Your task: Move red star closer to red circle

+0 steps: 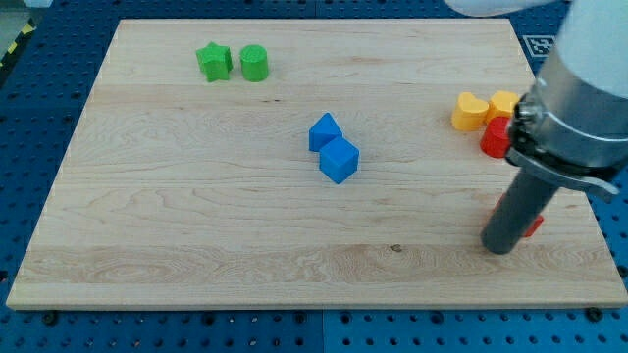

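Observation:
My tip (500, 245) rests on the board at the view's lower right. A red block (533, 225), mostly hidden behind the rod, touches it on the rod's right side; its shape cannot be made out. Another red block (496, 137) lies above it near the right edge, partly covered by the arm, its shape also unclear. The two red blocks are roughly a rod's length apart.
A yellow heart (469, 111) and a yellow block (504, 102) sit just above the upper red block. Two blue blocks (325, 130) (340, 160) touch at the board's middle. A green star (213, 61) and green cylinder (254, 63) lie at the upper left. The board's right edge (599, 235) is close.

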### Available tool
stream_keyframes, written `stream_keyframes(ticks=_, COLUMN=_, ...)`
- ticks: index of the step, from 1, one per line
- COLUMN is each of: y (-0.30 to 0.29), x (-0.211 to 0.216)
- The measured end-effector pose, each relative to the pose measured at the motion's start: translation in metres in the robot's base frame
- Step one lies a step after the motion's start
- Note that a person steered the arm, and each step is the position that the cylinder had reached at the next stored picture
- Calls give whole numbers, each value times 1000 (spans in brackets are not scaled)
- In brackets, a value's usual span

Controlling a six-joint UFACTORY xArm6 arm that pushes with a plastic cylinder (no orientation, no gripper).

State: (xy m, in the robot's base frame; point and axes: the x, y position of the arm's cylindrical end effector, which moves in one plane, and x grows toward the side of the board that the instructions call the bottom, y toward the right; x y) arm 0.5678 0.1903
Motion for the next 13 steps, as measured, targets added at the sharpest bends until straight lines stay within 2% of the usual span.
stream_keyframes(ticks=3, y=14, x=25)
stream_keyframes(ticks=4, y=24, x=23)
stream_keyframes(ticks=6, y=50, x=-9)
stream_keyframes(ticks=12, y=-9, x=-14)
stream_keyframes(ticks=13, y=-9, x=-26)
